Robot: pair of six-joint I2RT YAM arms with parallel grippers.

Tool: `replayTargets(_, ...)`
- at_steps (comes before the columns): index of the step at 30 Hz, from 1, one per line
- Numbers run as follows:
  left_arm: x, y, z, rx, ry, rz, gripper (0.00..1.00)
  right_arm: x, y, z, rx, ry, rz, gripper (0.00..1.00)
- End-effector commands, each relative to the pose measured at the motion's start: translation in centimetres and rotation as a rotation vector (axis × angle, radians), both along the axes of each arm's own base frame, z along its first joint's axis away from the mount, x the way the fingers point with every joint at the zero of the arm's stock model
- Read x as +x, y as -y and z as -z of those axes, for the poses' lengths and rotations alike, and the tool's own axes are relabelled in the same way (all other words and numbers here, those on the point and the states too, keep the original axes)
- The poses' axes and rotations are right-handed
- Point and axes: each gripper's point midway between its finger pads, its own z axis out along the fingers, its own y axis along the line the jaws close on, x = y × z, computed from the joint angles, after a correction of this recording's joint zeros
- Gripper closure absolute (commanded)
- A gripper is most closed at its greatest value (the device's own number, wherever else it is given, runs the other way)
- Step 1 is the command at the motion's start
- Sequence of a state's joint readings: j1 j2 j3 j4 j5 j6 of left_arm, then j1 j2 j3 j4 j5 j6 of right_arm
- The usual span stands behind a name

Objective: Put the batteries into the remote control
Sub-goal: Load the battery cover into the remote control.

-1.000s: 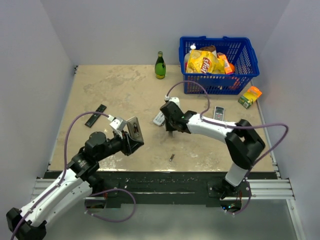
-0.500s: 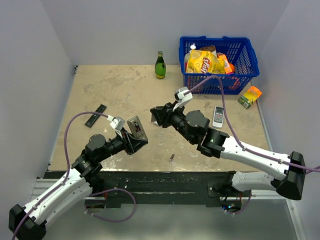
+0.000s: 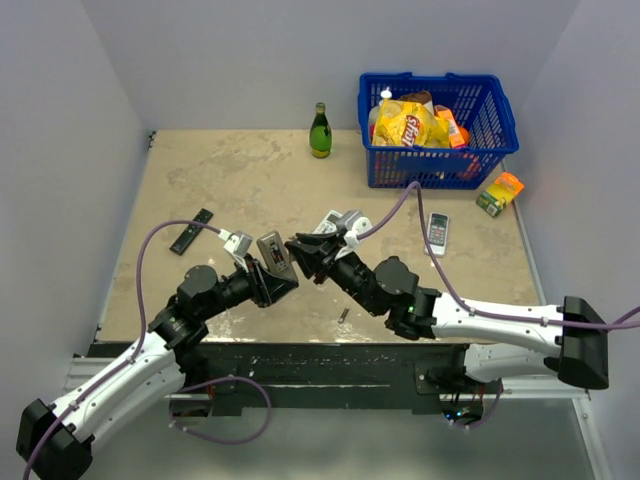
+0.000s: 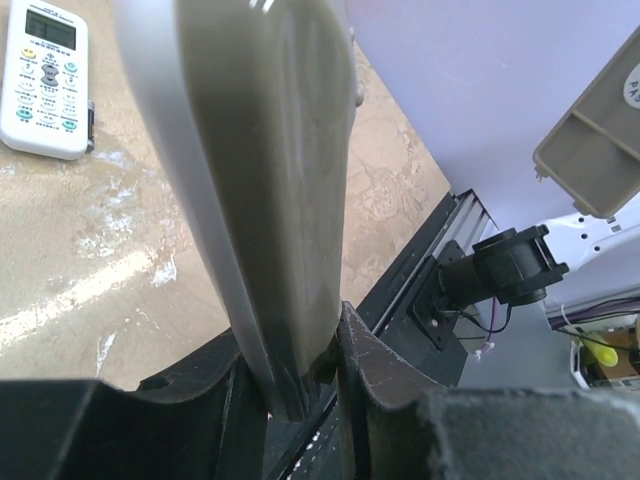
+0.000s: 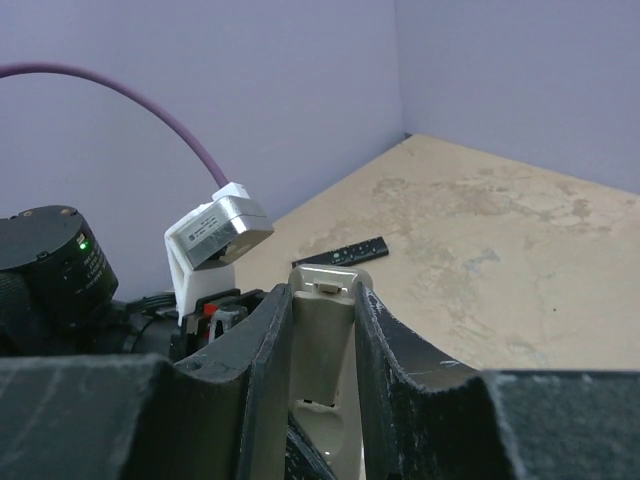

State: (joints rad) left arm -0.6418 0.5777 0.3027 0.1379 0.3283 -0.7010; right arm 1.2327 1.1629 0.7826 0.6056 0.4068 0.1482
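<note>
My left gripper [image 3: 264, 283] is shut on the lower end of the remote control [image 3: 271, 254] and holds it above the table. In the left wrist view the remote [image 4: 260, 180] shows edge-on, grey back to the right, between the jaws of the left gripper [image 4: 300, 375]. My right gripper [image 3: 303, 252] is just right of the remote and shut on a grey battery cover [image 5: 322, 335] with a latch tab. The cover also shows in the left wrist view [image 4: 592, 150]. One battery [image 3: 343, 315], small and dark, lies on the table near the front edge.
A white remote [image 3: 438, 232] lies at the right and another [image 3: 326, 224] behind my right gripper. A long black strip [image 3: 192, 231] lies at the left. A green bottle [image 3: 320, 131], a blue basket [image 3: 500, 120] of snacks and an orange box [image 3: 500, 193] stand at the back.
My right gripper has lifted from the table middle and swung left and nearer, up to the held remote. My left gripper has shifted slightly right with the remote.
</note>
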Motion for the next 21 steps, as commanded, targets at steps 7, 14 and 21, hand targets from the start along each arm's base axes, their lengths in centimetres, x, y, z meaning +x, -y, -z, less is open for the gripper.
replayTargets(7,0.5,0.3,-3.2,-0.074,0.039,-0.01,1.0,0.2,-1.2,-0.9,-0.005,0.134,0.074,1.0)
replayTargets(14,0.6,0.1,-3.7,-0.077,0.05,-0.023,1.0,0.3,-2.3,1.1,-0.068,0.14,0.103,1.0)
replayTargets(21,0.4,0.3,-3.9,-0.081,0.057,-0.003,1.0,0.6,-2.1,1.5,-0.06,0.15,0.137,1.0)
